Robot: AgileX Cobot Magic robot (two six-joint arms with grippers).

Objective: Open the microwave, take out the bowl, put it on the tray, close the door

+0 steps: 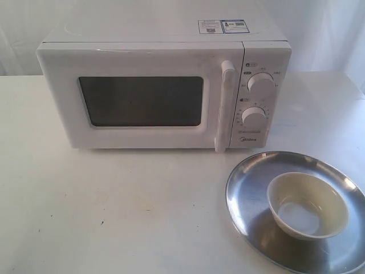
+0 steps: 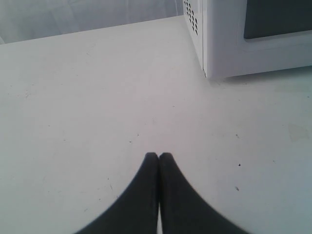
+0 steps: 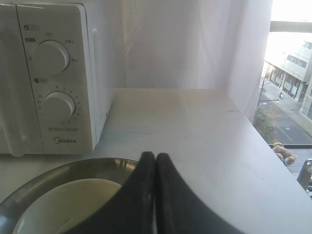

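Observation:
The white microwave stands at the back of the table with its door closed and the bar handle upright. Right of it, near the front, lies the steel tray with the cream bowl upright on it. Neither arm shows in the exterior view. My left gripper is shut and empty over bare table, near the microwave's corner. In the right wrist view my right gripper is shut and empty well above the tray's rim, beside the bowl, facing the dials.
The white table spreads in front and left of the microwave. A white curtain hangs behind. In the right wrist view the table's far edge drops off beside a window.

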